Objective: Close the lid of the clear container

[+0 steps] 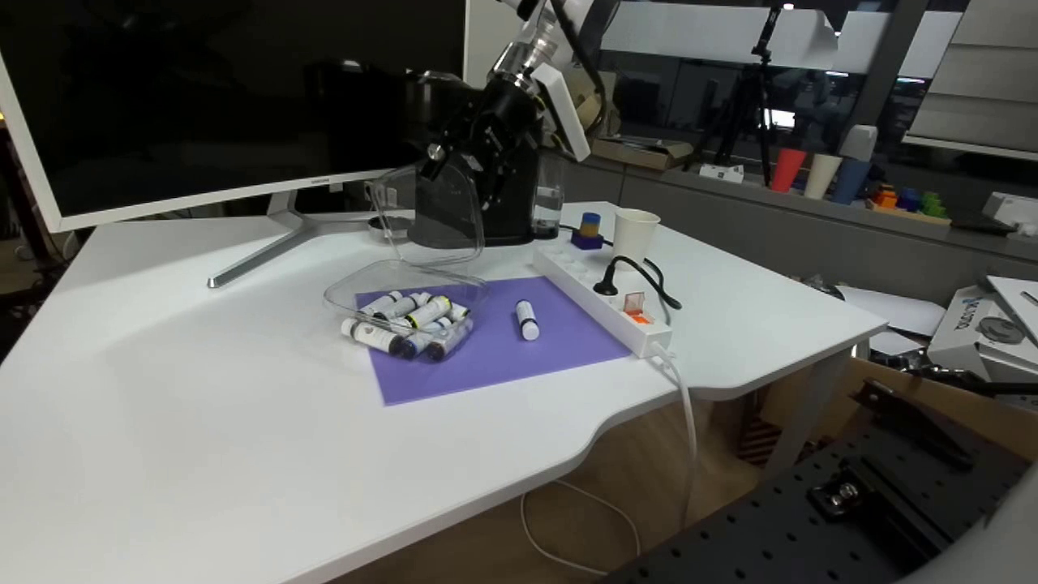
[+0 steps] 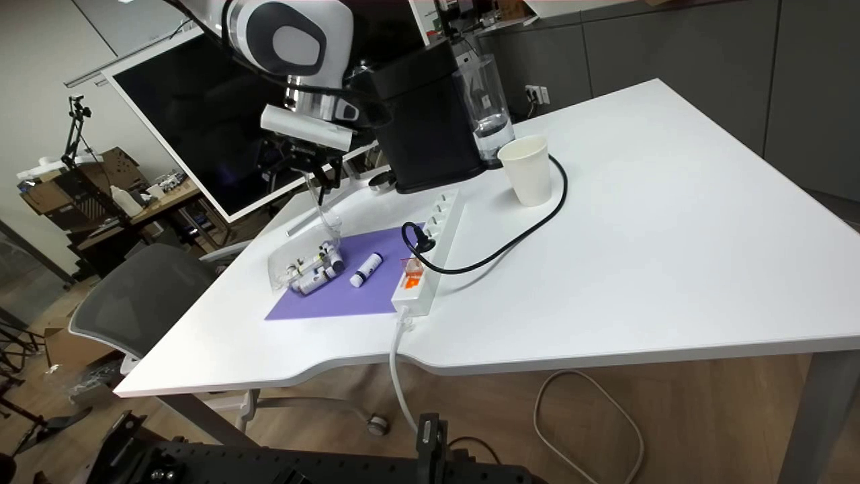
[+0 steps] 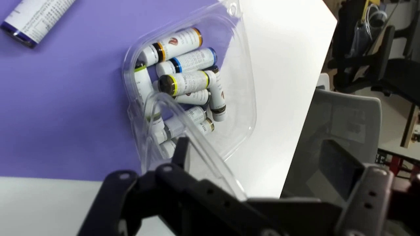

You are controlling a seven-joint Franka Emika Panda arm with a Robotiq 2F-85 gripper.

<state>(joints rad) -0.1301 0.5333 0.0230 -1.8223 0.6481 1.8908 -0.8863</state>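
The clear container sits partly on the purple mat, with several small white-labelled bottles in it. It also shows in an exterior view and in the wrist view. Its transparent lid stands raised, roughly upright on the container's far side, and also shows in an exterior view. My gripper is at the lid's upper part. In the wrist view my gripper is open, fingers wide apart, and the lid's edge runs between them near one finger. Whether that finger touches the lid I cannot tell.
A loose bottle lies on the purple mat. A white power strip with a black plug borders the mat. Behind stand a paper cup, a tall black machine and a monitor on a metal stand.
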